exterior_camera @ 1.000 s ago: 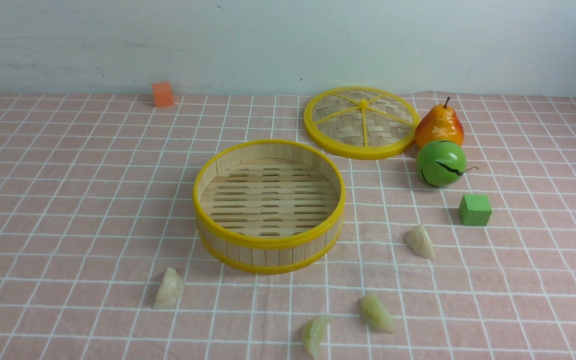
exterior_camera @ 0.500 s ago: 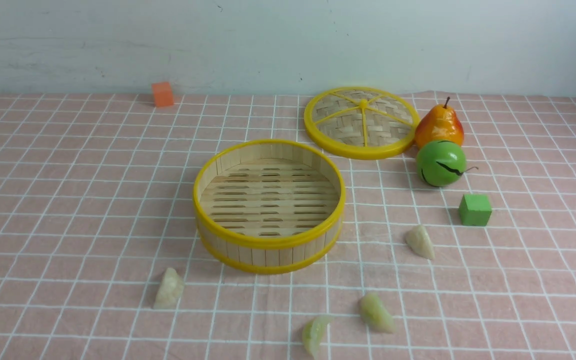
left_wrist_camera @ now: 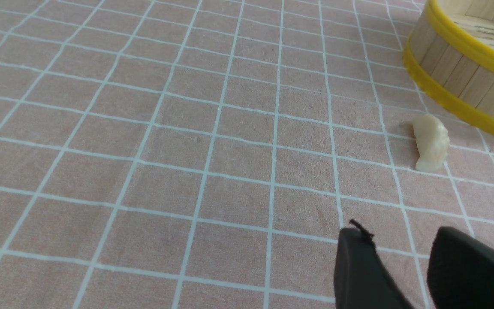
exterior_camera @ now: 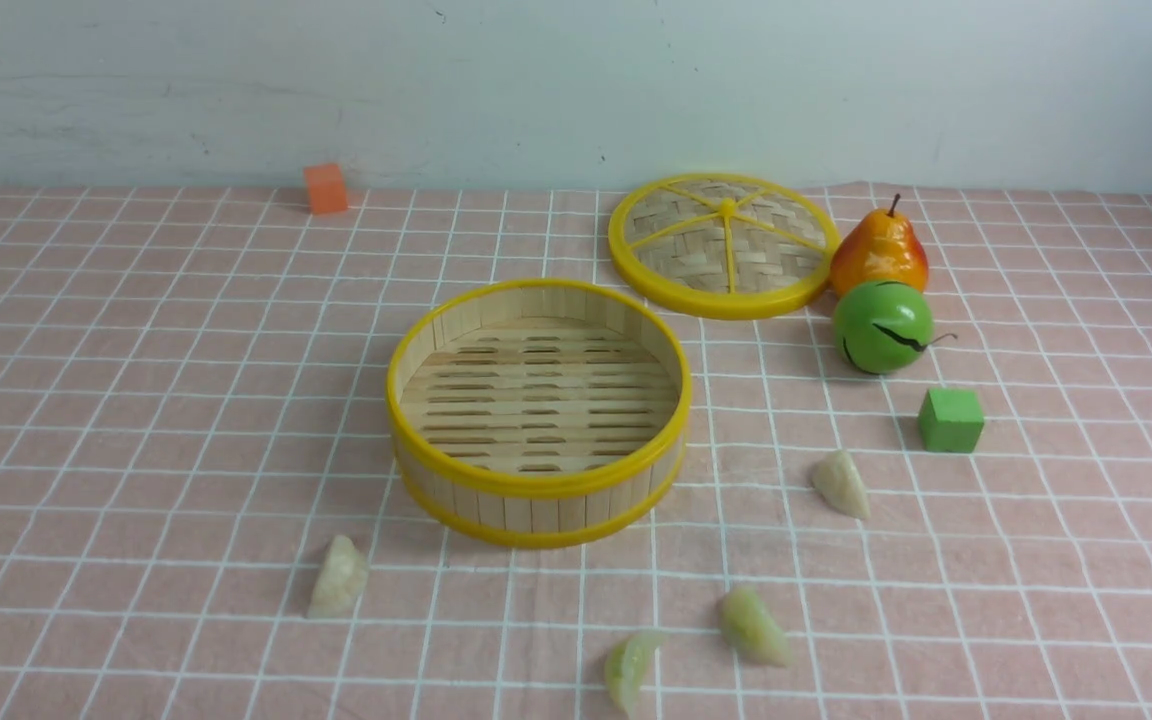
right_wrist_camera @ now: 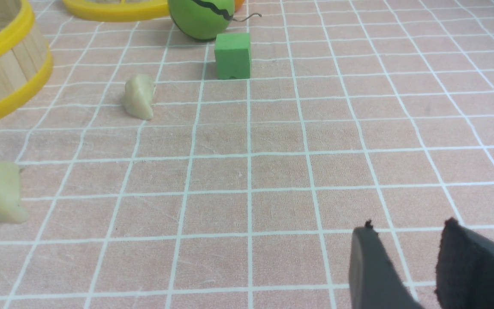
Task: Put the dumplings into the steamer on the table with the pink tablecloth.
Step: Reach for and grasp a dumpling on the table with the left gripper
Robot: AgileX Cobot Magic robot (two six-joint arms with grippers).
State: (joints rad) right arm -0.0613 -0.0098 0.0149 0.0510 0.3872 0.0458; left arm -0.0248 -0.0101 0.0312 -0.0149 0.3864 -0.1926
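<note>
Yellow-rimmed steamer [exterior_camera: 541, 515] amid open cloth [exterior_camera: 186, 400]; left pincer [left_wrist_camera: 397, 234], right pincer [right_wrist_camera: 408, 227] apart.

Pink tablecloth [exterior_camera: 186, 400] gridded white; yellow-rimmed steamer [exterior_camera: 541, 485]; green cube [exterior_camera: 951, 421]; orange block [exterior_camera: 326, 190].

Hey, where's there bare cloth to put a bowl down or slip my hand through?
Left of the steamer, past the whitish dumpling, is a wide bare patch. Another lies right of the green block. It's crowded where the lid, pear and green fruit bunch up.
</note>
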